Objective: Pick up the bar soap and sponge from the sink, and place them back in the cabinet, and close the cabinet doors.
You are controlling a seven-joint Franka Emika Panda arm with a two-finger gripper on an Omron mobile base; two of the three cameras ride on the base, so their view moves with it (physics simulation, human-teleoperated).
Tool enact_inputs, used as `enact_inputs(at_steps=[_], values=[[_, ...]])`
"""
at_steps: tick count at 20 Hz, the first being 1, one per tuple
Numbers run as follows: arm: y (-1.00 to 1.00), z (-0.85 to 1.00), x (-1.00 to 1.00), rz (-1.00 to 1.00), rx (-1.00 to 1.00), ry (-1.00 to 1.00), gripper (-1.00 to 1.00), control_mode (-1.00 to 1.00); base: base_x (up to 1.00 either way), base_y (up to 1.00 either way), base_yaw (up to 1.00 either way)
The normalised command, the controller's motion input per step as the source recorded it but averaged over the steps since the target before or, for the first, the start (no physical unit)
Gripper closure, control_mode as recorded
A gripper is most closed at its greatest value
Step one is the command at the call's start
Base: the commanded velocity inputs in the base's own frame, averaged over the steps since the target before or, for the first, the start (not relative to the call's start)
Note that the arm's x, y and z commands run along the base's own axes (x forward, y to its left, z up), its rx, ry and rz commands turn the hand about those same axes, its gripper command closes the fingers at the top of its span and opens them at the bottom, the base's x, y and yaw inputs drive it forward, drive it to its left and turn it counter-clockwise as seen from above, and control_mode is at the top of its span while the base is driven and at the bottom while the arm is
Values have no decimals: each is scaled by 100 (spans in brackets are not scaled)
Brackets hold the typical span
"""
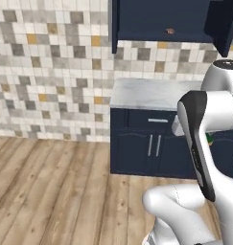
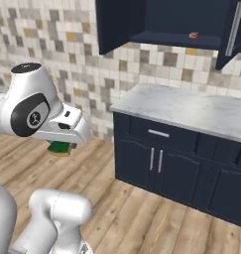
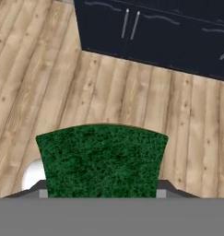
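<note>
Sponge [image 3: 102, 159] sits clamped between the fingers of the gripper [image 3: 102, 196], its dark green face spreading across the lower middle of the hand view, above a wooden floor [image 3: 49, 83]. From the right base camera the sponge [image 2: 60, 147] shows as a green block with a yellow edge, tucked under the white hand at about nine o'clock, well apart from the counter [image 2: 191, 111]. Up at one o'clock in that view the cabinet [image 2: 166, 20] stands open (both doors swung out), and the bar soap [image 2: 193, 35] lies on its shelf as a small reddish spot. One door [image 2: 232, 30] with its silver handle hangs at the right edge. Navy base cupboards [image 2: 161, 168] stand below the counter.
</note>
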Motion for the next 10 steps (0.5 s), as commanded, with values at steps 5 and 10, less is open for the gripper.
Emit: enact_inputs(at_steps=[5,10], values=[[0,0,0,0,0,0,100,100,66,32,-33],[0,0,0,0,0,0,100,100,59,33,-28]])
